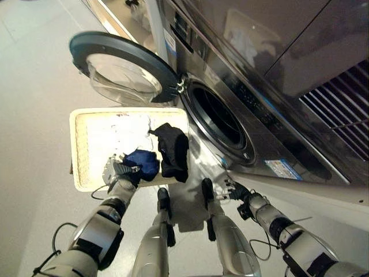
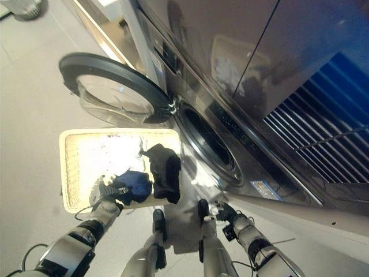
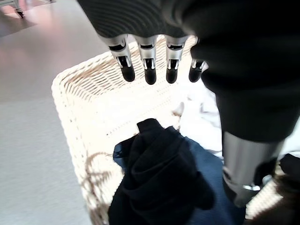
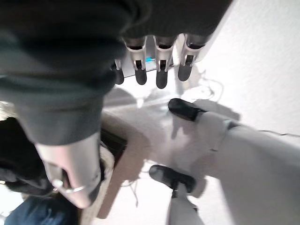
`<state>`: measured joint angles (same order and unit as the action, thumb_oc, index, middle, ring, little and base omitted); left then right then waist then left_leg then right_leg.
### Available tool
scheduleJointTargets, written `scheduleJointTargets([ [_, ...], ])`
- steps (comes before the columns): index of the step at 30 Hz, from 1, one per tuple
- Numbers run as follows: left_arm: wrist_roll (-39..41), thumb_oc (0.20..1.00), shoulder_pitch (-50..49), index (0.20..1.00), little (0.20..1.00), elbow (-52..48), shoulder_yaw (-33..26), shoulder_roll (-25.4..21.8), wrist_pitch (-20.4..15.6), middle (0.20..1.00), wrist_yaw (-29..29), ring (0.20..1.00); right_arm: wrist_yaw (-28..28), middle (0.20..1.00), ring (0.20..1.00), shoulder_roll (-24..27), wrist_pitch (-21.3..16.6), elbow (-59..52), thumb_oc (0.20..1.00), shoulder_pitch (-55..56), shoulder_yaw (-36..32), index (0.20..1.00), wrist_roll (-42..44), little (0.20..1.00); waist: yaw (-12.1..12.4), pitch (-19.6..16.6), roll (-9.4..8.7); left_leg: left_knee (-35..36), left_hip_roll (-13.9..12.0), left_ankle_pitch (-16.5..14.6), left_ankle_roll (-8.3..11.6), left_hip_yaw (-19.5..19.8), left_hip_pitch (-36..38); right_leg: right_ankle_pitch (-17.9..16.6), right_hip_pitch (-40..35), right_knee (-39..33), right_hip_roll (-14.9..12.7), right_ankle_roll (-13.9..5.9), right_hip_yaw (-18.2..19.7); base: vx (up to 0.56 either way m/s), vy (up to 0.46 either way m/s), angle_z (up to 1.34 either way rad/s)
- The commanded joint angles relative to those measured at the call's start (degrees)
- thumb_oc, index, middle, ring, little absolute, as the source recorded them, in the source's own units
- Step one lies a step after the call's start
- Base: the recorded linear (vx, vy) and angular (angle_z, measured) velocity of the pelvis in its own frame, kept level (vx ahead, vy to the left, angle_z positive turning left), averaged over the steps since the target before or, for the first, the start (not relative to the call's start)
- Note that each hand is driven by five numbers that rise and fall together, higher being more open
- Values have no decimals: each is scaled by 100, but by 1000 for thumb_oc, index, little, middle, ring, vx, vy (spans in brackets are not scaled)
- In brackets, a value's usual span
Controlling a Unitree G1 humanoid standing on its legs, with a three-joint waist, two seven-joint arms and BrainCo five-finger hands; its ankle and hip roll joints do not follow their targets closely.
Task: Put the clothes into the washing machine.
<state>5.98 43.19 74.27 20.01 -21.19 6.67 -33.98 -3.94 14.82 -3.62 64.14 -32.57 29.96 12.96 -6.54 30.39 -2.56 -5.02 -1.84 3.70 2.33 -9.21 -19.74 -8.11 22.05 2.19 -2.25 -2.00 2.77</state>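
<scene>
Looking down in the left eye view: washing machine with round door swung open; white wicker basket on the floor beside it holds a blue garment, a black garment draped over its rim, and white clothes. Left hand sits at the blue garment; right hand hangs below the drum opening. Left wrist view: fingers straight, spread above basket, holding nothing. Right wrist view: fingers straight, empty.

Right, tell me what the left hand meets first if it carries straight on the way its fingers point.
Probably the basket: the left hand hangs open above it, fingers aimed at its woven inside beyond the dark clothes. Depth is unclear.
</scene>
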Motion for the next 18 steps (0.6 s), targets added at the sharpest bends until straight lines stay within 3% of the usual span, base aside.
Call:
scheduleJointTargets([
  [1,456,1000,164,1000,1000,321,-37,-311,278,1000,13,1000,75,1000,1000,-2,66,-296,1000,49,295,1000,241,1000,-136,-59,-622,-1605,509,-1057,-83,51,-629,-167,496,102,-215,-349,-80,-65,6,-5],
  [8,947,1000,549,1000,1000,585,-227,-520,375,1000,29,1000,154,1000,1000,140,51,-579,1000,-17,408,1000,459,1000,-348,-59,-763,-2226,476,-1230,-25,50,-1458,-204,1309,408,-237,-310,-111,-25,3,-2],
  [9,1077,1000,775,1000,1000,620,-231,-641,396,1000,-7,1000,197,1000,1000,219,-22,-765,1000,22,466,1000,680,1000,-449,-59,-842,-2442,453,-1295,2,82,-1861,-256,1704,519,-240,-306,-113,0,0,0],
  [18,1736,1000,1300,1000,1000,679,-134,-820,277,1000,305,1000,417,1000,1000,494,-116,-1312,1000,201,617,1000,1035,1000,-580,-59,-841,-3065,344,-1483,-4,325,-2933,-163,2794,1124,-144,-277,-152,-2,-25,-7],
])
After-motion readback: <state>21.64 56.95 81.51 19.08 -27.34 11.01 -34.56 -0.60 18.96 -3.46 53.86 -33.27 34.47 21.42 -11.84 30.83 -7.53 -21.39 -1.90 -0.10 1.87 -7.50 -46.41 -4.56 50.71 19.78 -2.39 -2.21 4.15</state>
